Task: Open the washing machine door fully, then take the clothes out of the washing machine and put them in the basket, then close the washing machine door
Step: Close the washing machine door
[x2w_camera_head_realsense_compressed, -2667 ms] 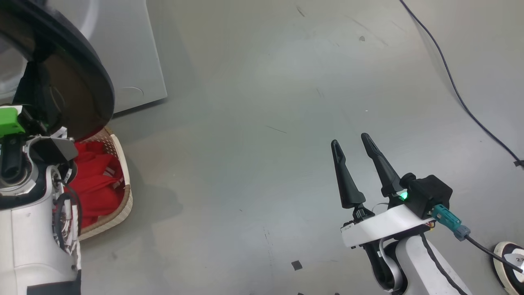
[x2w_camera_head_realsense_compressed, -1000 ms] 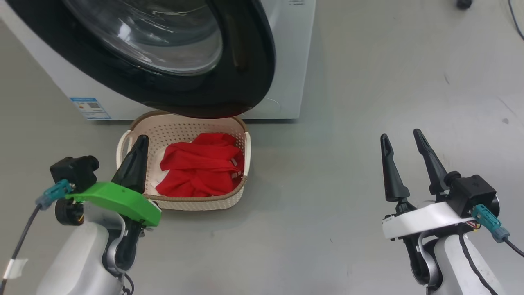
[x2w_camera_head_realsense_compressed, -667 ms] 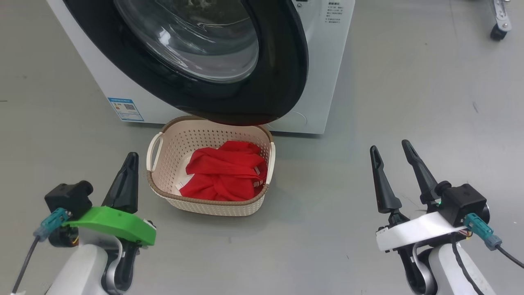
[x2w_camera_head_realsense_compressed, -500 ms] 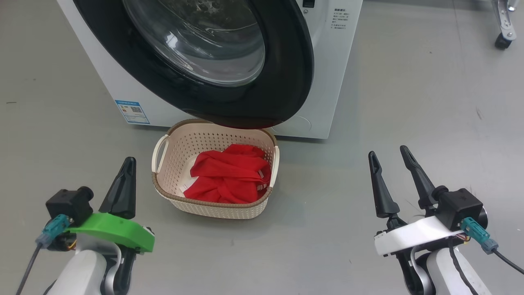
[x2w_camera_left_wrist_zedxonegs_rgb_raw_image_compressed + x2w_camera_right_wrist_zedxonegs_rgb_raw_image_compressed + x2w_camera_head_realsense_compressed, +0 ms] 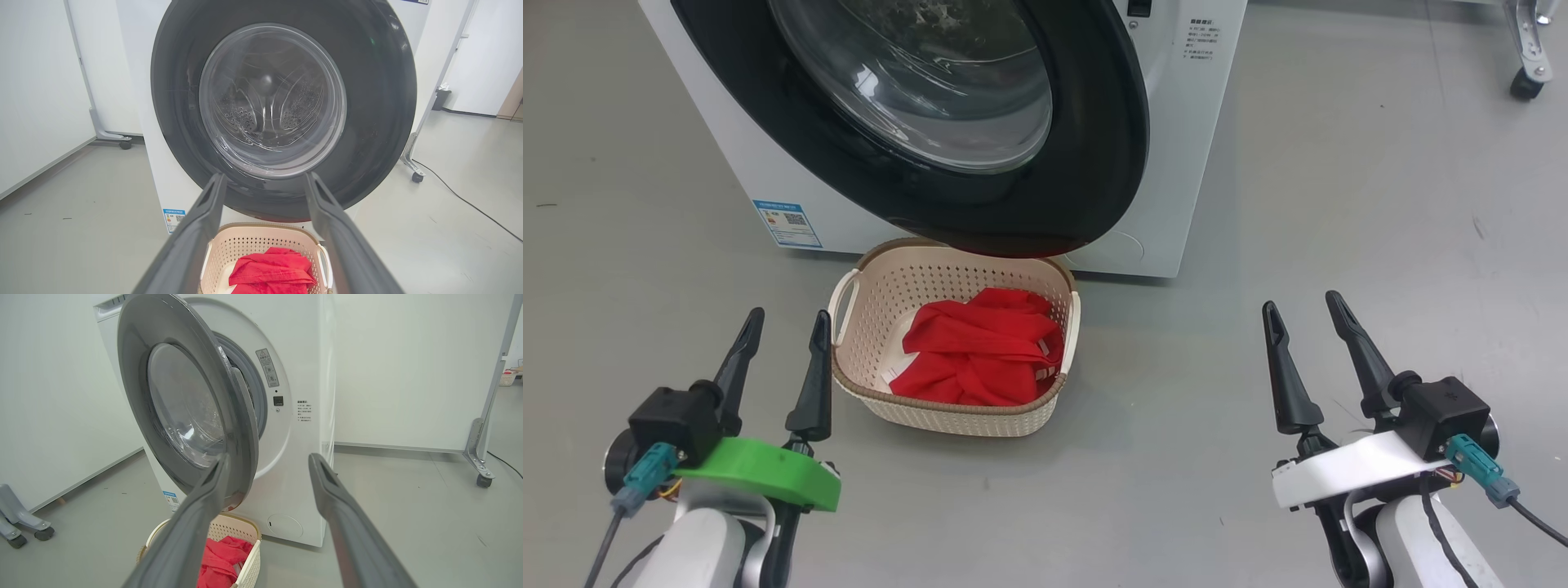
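Left pincer (image 5: pixel 790 312) sprang open; right pincer (image 5: pixel 1299 300) open; clothes (image 5: pixel 976 355) in basket (image 5: pixel 947 411) (beneath washing machine door (image 5: pixel 1098 163)).

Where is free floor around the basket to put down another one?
Bare floor lies between the basket and the right gripper, and left of the washing machine. It is crowded behind the basket, where the washing machine door overhangs its rim.

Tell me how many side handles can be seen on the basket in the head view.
2. The left handle is on the left wall of the basket, and the right handle is on its right wall. No further handle seems hidden.
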